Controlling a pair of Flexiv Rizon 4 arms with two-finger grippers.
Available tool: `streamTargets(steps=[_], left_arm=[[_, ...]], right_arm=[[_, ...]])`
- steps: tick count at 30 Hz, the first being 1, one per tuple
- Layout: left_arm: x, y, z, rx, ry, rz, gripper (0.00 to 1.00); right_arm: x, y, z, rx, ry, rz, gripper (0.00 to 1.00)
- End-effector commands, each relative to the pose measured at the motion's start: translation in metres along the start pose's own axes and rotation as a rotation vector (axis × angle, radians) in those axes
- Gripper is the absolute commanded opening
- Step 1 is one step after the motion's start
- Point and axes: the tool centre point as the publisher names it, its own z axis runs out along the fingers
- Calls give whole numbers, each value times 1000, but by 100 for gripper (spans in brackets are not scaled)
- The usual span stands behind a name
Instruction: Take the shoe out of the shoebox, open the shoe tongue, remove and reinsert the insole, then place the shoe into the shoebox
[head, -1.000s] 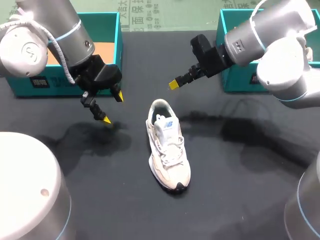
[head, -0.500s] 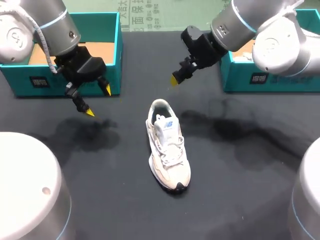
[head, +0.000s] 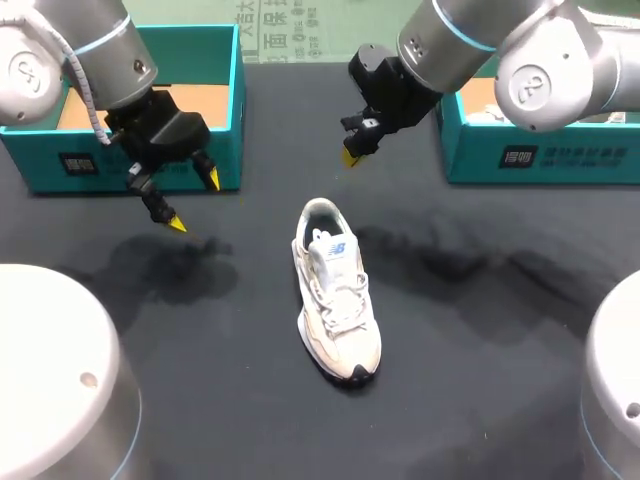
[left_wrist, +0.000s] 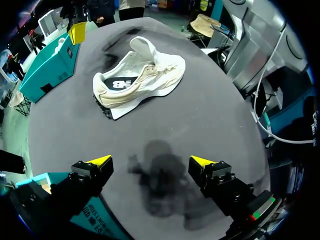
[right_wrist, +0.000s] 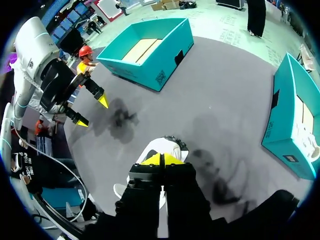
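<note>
Left hand (head: 193, 202): fingers spread wide, holding nothing. Right hand (head: 349, 155): fingers pressed together, holding nothing. The shoe (head: 335, 290) stands on its sole on the table (head: 480, 300), outside both boxes. It sits well ahead of the left hand and below the right hand's fingertips, touching neither. A teal shoebox (head: 236, 100) stands just behind the left hand.

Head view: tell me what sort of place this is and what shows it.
Probably a robotics test bench: a white lace-up sneaker on a dark grey table, a teal cardboard shoebox to the left, another teal shoebox to the right, and yellow-tipped left gripper and right gripper above.
</note>
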Motion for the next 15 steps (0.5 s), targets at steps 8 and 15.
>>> streamTargets(steps=[8,15], left_arm=[[1,0,0,-3,-1,0,100],[1,0,0,-3,-1,0,100]], right_arm=[[31,-3,25,51,-235,90,0],[56,-8,49,71,-342,190,0]])
